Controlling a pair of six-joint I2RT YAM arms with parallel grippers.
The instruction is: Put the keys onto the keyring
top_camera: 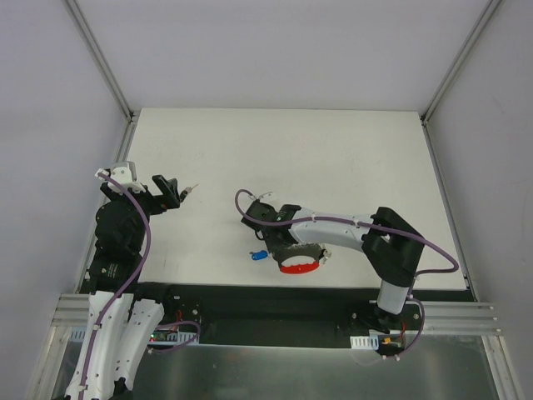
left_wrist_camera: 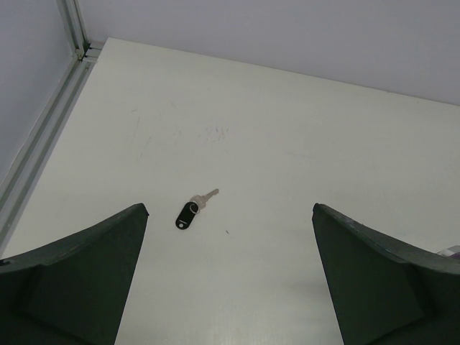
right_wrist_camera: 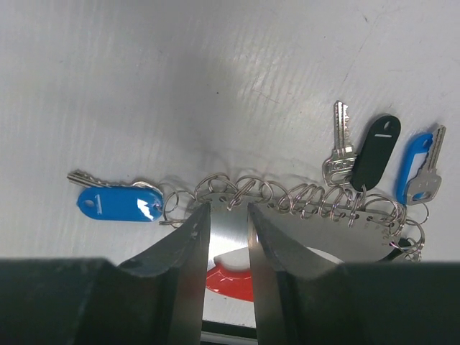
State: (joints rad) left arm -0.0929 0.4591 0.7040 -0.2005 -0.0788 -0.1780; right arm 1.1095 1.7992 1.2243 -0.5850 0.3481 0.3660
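The keyring [right_wrist_camera: 323, 226] is a curved silver plate with a red curved part [right_wrist_camera: 231, 282] and a row of small rings along its edge. On those rings hang a blue-tagged key [right_wrist_camera: 115, 203] at the left, and a black-tagged key [right_wrist_camera: 375, 151] and a second blue-tagged key [right_wrist_camera: 415, 167] at the right. My right gripper [right_wrist_camera: 228, 208] stands just over the plate with its jaws a narrow gap apart and nothing between them. From above, the keyring [top_camera: 298, 267] lies near the table's front edge. Another black-tagged key [left_wrist_camera: 188, 213] lies loose ahead of my left gripper [left_wrist_camera: 230, 215], which is wide open.
The metal frame rail [left_wrist_camera: 43, 136] runs along the table's left edge, close to the left arm. The black strip at the table's near edge [top_camera: 250, 293] lies just in front of the keyring.
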